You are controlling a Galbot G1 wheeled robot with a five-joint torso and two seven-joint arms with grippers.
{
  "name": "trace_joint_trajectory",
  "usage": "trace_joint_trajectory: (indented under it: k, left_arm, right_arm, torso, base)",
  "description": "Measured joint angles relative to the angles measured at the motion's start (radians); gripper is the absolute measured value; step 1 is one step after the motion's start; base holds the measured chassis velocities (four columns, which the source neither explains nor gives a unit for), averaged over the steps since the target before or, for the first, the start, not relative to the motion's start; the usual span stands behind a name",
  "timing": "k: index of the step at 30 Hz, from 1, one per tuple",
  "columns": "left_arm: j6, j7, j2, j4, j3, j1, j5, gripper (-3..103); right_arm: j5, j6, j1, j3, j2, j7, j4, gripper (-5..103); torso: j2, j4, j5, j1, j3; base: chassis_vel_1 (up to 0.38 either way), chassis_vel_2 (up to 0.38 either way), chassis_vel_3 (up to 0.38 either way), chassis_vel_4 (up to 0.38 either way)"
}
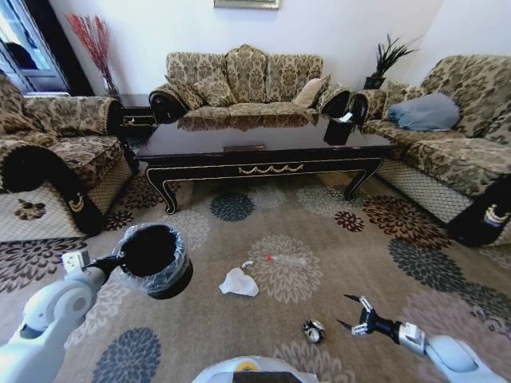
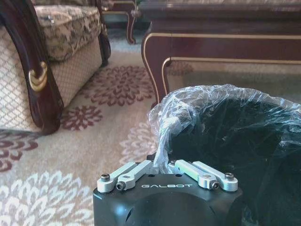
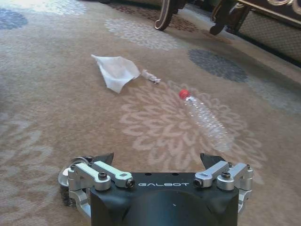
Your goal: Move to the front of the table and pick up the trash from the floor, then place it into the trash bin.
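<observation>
- The floor (image 1: 319,215) was a beige carpet patterned with round flower medallions in brown, dark blue and cream, running under and in front of the counter (image 1: 263,144).
- The counter was long, low and of glossy dark wood, with curved legs and a gold scroll on its front edge; its top mirrored the sofa (image 1: 243,84) behind it.
- Patterned armchairs flanked it: one (image 1: 56,152) on the robot's left, another (image 1: 455,144) on the right bearing a grey-blue cushion (image 1: 427,112).
- A potted plant (image 1: 387,60) stood in the far right corner, red dried stems (image 1: 94,40) in the far left against a white wall.
- Litter lay on the carpet before the counter: a crumpled white tissue (image 1: 239,282), a clear bottle (image 1: 289,260) with a red cap just beyond it, and a small black-and-white scrap (image 1: 313,330) nearest the robot.
- The left tool (image 1: 121,259) was clenched on the rim of the trash bin (image 1: 156,259), pinching its clear liner, and held the bin tilted above the carpet.
- The right tool (image 1: 350,313) hung low with its fingers spread, just beside the scrap, gripping nothing.
</observation>
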Motion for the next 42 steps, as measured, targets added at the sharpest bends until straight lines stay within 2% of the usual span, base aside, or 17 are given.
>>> trace_joint_trajectory:
  k: [7,14,31,37,42]
  left_arm:
    - [0.003,-0.01,0.023,-0.063,-0.062,0.037,-0.032,4]
    - [0.003,-0.013,0.013,-0.078,-0.07,0.059,-0.024,4]
    - [0.0,-0.016,0.013,-0.074,-0.073,0.071,-0.016,4]
    - [-0.001,-0.016,0.017,-0.07,-0.071,0.069,-0.015,4]
    - [-0.002,-0.016,0.022,-0.07,-0.071,0.069,-0.016,4]
  right_arm:
    - [-0.02,0.017,0.023,-0.04,0.047,-0.066,-0.042,100]
    - [0.0,0.023,0.058,-0.06,0.069,-0.138,-0.106,100]
    - [-0.012,0.063,0.108,-0.076,0.103,-0.132,-0.197,100]
    - [-0.023,0.075,0.118,-0.084,0.122,-0.098,-0.212,102]
    - [-0.066,0.091,0.138,-0.086,0.132,-0.048,-0.239,95]
  torso:
    - [0.0,-0.0002,0.0,0.0,0.0]
    - [0.0,-0.0002,-0.0003,0.0,0.0]
    - [0.0,-0.0001,-0.0002,0.0,0.0]
    - [0.0,-0.0001,-0.0001,0.0,0.0]
    - [0.0,-0.0002,-0.0001,0.0,0.0]
  base:
    - [0.0,0.0,0.0,0.0]
    - [0.0,0.0,0.0,0.0]
    - [0.0,0.0,0.0,0.0]
    - [0.0,0.0,0.0,0.0]
    - [0.0,0.0,0.0,0.0]
